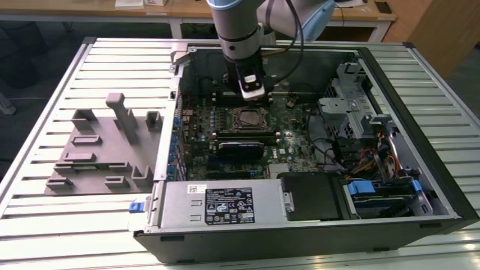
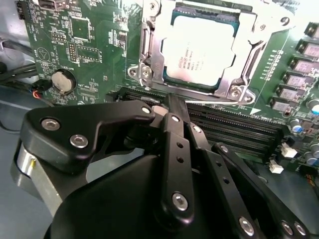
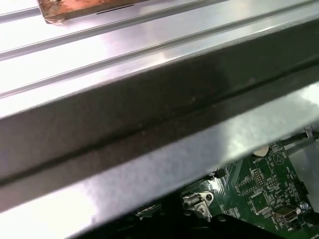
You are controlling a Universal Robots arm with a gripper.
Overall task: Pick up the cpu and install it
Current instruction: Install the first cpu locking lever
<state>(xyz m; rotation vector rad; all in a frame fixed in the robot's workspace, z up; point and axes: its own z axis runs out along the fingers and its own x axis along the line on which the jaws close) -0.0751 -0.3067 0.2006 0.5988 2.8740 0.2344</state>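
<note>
The cpu (image 2: 198, 47) is a silvery square chip that lies flat in the motherboard socket, and the metal socket frame (image 2: 149, 59) is folded down around its edges. In the exterior view the cpu (image 1: 247, 118) sits in the middle of the open computer case. My gripper (image 1: 253, 97) hangs just behind the socket, low over the board. In the second wrist view my gripper (image 2: 167, 105) is shut with nothing in it, its tips over the memory slots (image 2: 234, 127) beside the socket.
A grey moulded tray (image 1: 105, 152) lies on the slatted table at the exterior view's left. Inside the case are a black card (image 1: 240, 149), a power supply (image 1: 217, 205) at the front and drive bays with cables (image 1: 367, 157) at the right. The case wall (image 3: 149, 114) is close to the wrist.
</note>
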